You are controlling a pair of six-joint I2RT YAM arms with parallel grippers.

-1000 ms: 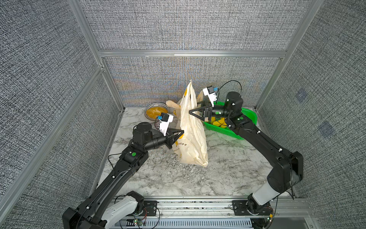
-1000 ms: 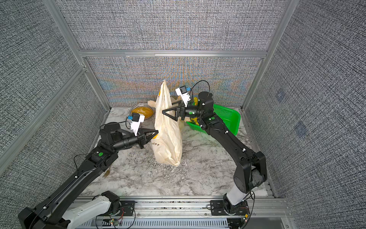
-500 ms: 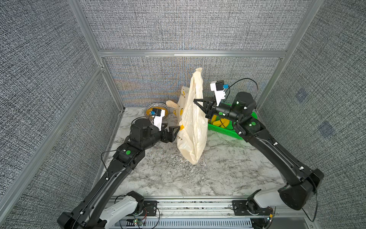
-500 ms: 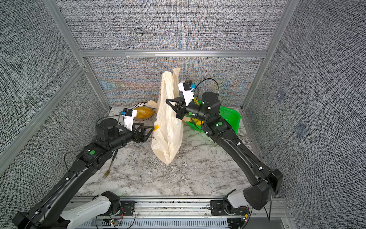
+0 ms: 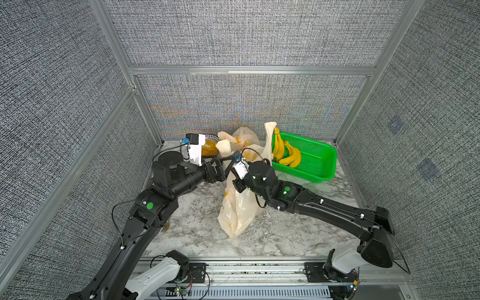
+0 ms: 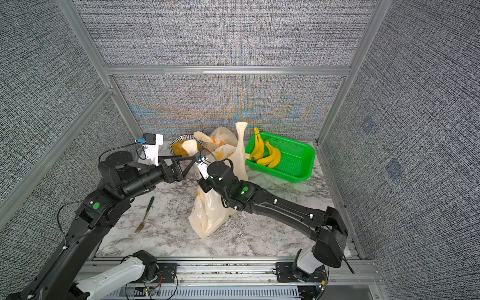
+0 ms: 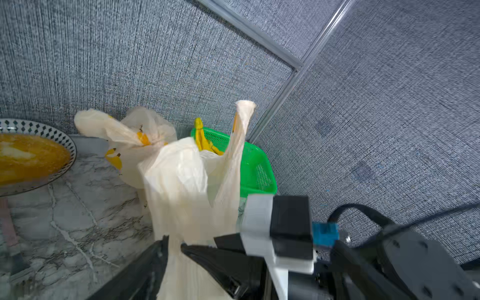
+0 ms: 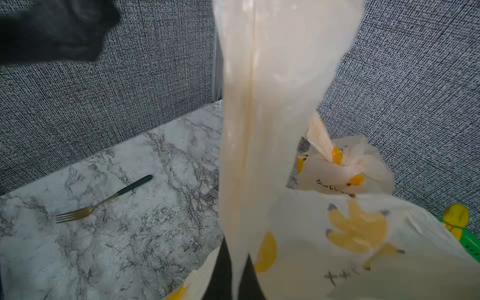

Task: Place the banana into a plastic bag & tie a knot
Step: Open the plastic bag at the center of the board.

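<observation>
Nearest in, a fork [image 6: 145, 216] is seen lying flat on the marble desk [image 6: 259, 233], toward the left edge, tines pointed at the near edge and well apart from everything else.

At the middle of the desk the plastic bag [image 6: 210, 211] is found. It is cream with banana prints, its lower end hangs above the marble and its upper part is drawn up. Whether any fruit is inside cannot be told.

Just above it, the right gripper [image 8: 235, 250] is clenched on one handle of the bag. The strip is pinched between the black fingers [image 8: 223, 261] and runs up past the wrist camera.

The left gripper [image 6: 192, 160] is met right beside it, released, jaws spread, nothing grasped. In the left wrist view a handle strip is seen passing between dark fingers, the one on the right being the right gripper's. The other handle [image 6: 240, 141], twisted thin, is seen standing upright and free.

Farther back, along the far edge, a patterned plate [image 7: 57, 135] of yellow food is set toward the far left corner. A second bag [image 6: 220, 135], bunched at the top, is slumped just beside it.

Last, in the far right corner, the bananas [image 6: 267, 155] are spotted: a yellow bunch lying in a green basket [image 6: 298, 166], outside the bag being held.
</observation>
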